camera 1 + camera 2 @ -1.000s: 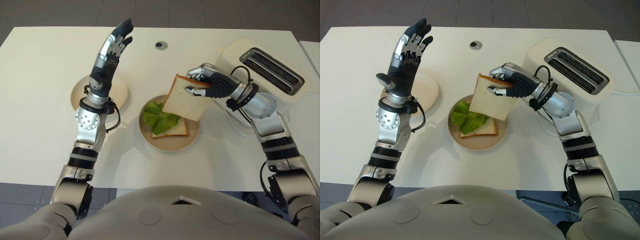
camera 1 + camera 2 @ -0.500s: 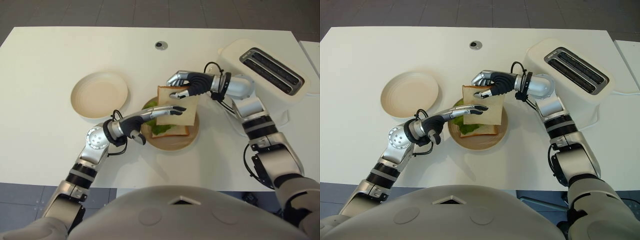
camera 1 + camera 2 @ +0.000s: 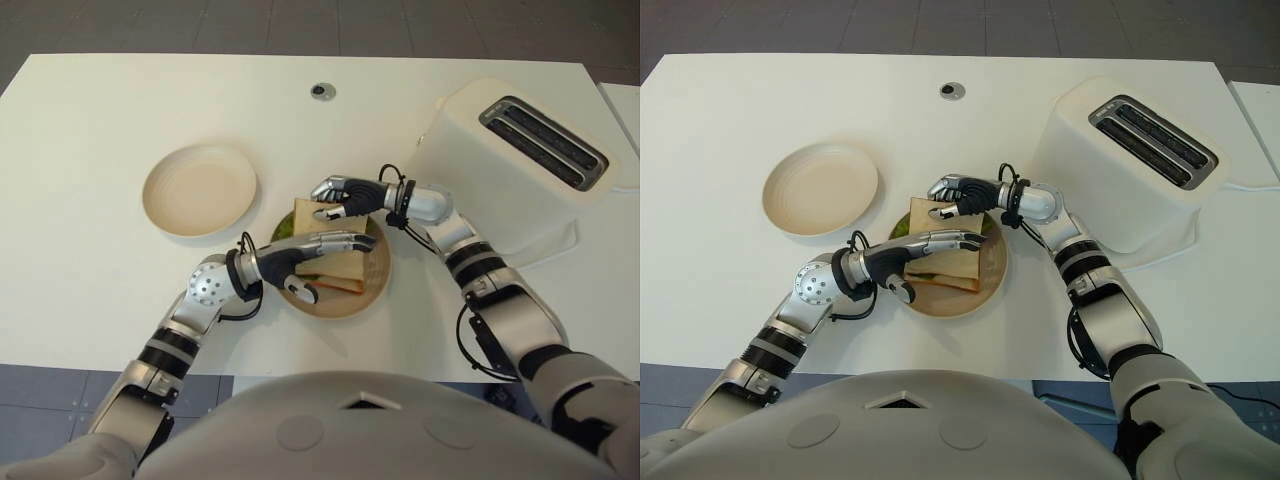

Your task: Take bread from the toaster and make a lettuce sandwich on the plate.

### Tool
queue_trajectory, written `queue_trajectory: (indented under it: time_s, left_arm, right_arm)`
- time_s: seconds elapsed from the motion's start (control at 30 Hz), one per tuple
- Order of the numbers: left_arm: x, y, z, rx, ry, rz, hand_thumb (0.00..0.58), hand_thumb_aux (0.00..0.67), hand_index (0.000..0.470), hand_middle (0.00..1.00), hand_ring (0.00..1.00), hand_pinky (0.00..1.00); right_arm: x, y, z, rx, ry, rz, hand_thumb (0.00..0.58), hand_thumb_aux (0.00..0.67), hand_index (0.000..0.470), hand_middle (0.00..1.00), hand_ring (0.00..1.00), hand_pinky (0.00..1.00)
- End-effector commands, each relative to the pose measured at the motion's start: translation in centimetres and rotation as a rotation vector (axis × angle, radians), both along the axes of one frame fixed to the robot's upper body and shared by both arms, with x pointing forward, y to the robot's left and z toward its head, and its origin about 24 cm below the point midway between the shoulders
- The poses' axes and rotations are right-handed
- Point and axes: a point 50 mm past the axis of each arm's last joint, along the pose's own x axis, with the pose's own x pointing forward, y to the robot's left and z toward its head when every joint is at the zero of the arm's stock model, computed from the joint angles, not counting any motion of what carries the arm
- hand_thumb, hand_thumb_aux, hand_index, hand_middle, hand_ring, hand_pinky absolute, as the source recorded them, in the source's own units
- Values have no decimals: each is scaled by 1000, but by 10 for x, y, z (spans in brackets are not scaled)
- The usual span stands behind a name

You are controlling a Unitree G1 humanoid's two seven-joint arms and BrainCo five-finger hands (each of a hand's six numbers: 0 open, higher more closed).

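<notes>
A round tan plate (image 3: 372,293) sits at the table's centre with a sandwich on it. The top bread slice (image 3: 345,266) lies flat over the lower slice, and a bit of green lettuce (image 3: 281,229) peeks out at its far left. My right hand (image 3: 343,193) is at the slice's far edge, fingers curled on the crust. My left hand (image 3: 312,247) lies stretched out flat across the top of the slice, fingers straight. The white toaster (image 3: 515,160) stands at the right with both slots empty.
An empty cream bowl-like plate (image 3: 199,188) stands left of the sandwich plate. A small round grommet (image 3: 322,91) is set in the table's far middle. The toaster's white cable trails at its right side. The table's near edge runs just below the plate.
My right hand has brought the bread slice down from tilted in the air to flat on the lettuce. My left hand dropped from raised over the empty plate to lying across the slice.
</notes>
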Motion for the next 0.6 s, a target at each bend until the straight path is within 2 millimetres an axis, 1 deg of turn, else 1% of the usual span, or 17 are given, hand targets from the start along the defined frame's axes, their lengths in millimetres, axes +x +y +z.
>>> queue_trajectory:
  time_s: [0.03, 0.07, 0.1, 0.13, 0.17, 0.2, 0.23, 0.27, 0.3, 0.37, 0.43, 0.53, 0.6]
  left_arm:
    - [-8, 14, -78, 529, 129, 10, 0, 0, 0, 0, 0, 0]
    - [-11, 16, -86, 584, 134, -3, 0, 0, 0, 0, 0, 0]
    - [-13, 17, -91, 614, 134, -11, 0, 0, 0, 0, 0, 0]
    - [-14, 18, -94, 627, 132, -18, 0, 0, 0, 0, 0, 0]
    - [-14, 18, -95, 630, 126, -21, 0, 0, 0, 0, 0, 0]
    - [-14, 18, -95, 625, 117, -17, 0, 0, 0, 0, 0, 0]
    - [-12, 18, -94, 624, 109, -10, 0, 0, 0, 0, 0, 0]
    - [-11, 20, -94, 626, 102, -4, 0, 0, 0, 0, 0, 0]
    - [-10, 21, -95, 629, 98, 1, 0, 0, 0, 0, 0, 0]
    - [-10, 22, -96, 632, 94, 4, 0, 0, 0, 0, 0, 0]
    - [-9, 23, -96, 629, 87, 10, 0, 0, 0, 0, 0, 0]
    - [5, 24, -82, 562, 23, 78, 0, 0, 0, 0, 0, 0]
    - [17, 26, -66, 501, -47, 142, 0, 0, 0, 0, 0, 0]
  right_arm:
    - [-2, 1, -9, -22, 11, -6, 580, 670, 470, 1000, 1000, 1000]
    - [-1, 2, -7, -13, -5, -16, 493, 410, 288, 1000, 1000, 1000]
    - [1, 3, -4, 10, -24, -27, 120, 74, 52, 1000, 1000, 1000]
    - [2, 4, 2, 50, -42, -42, 0, 0, 0, 1000, 1000, 1000]
    - [5, 5, 11, 109, -72, -60, 0, 0, 0, 976, 976, 976]
    - [10, 5, 22, 179, -103, -91, 0, 0, 0, 910, 910, 910]
    - [15, 3, 33, 249, -137, -130, 0, 0, 0, 753, 753, 753]
    - [21, 1, 44, 306, -172, -173, 0, 0, 0, 635, 635, 635]
    - [26, -3, 54, 360, -205, -220, 0, 0, 0, 494, 494, 494]
    - [34, -10, 68, 444, -262, -310, 0, 0, 0, 212, 212, 212]
    - [39, -19, 76, 507, -305, -396, 0, 0, 0, 0, 0, 0]
    - [37, -29, 79, 584, -314, -456, 0, 0, 0, 0, 0, 0]
    - [33, -34, 79, 617, -308, -464, 0, 0, 0, 0, 0, 0]
